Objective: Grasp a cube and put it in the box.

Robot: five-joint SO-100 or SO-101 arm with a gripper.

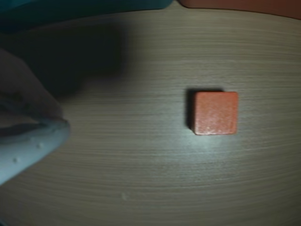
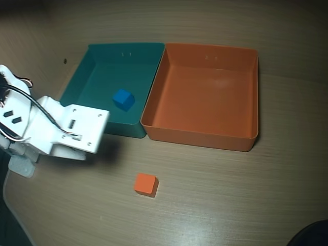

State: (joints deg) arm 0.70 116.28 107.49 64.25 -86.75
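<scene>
The small orange cube (image 1: 216,113) lies flat on the wooden table, right of centre in the wrist view. In the overhead view the cube (image 2: 146,184) sits in front of the trays, below the box (image 2: 200,134), a large orange tray that is empty. My gripper (image 1: 61,129) shows two pale fingers, closed together, at the left edge of the wrist view, well apart from the cube and holding nothing. From above, the arm's white wrist housing (image 2: 77,130) covers the jaws, up and to the left of the cube.
A teal-green tray (image 2: 97,72) stands against the box's left side, with a small blue cube (image 2: 123,99) inside. Its front corner lies close to the wrist housing. A dark object (image 2: 312,236) sits at the bottom right corner.
</scene>
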